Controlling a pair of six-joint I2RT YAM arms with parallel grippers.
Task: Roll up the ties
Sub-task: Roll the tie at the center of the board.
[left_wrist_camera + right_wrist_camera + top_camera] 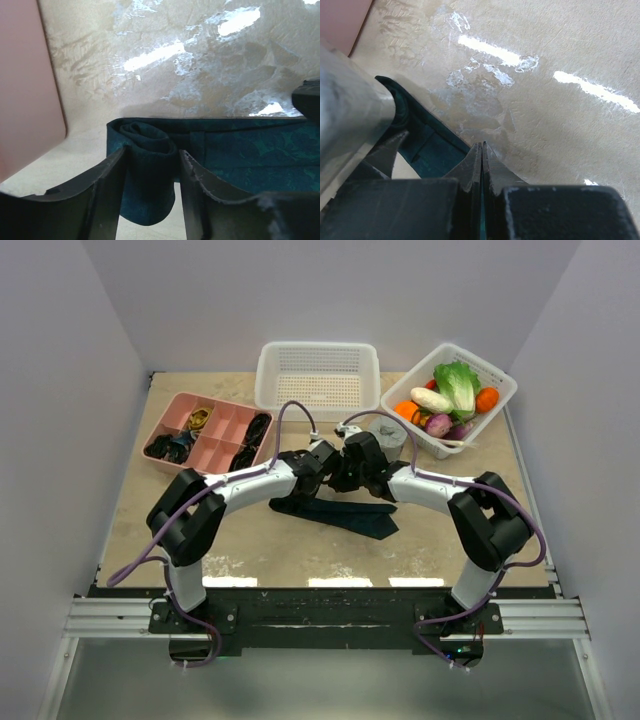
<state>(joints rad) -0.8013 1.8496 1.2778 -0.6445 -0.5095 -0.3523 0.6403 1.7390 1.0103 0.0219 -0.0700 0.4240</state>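
A dark teal tie (345, 517) lies flat mid-table, its wide end toward the right. Both grippers meet over its far edge. In the left wrist view one end of the tie is wound into a small roll (147, 141), and the flat band (250, 147) runs off to the right. My left gripper (152, 156) stands open astride that roll, the fabric brushing its fingers. My right gripper (481, 146) is shut and empty just above the tie (427, 145), with a thin teal sliver showing between its pads. In the top view the left gripper (322, 468) and right gripper (347, 476) nearly touch.
A pink compartment tray (215, 430) with small items sits at the back left, its corner close to the roll (25, 90). A white basket (318, 375) stands at the back centre, a basket of vegetables (450, 395) at the back right, and a grey cylinder (388, 430) behind the grippers.
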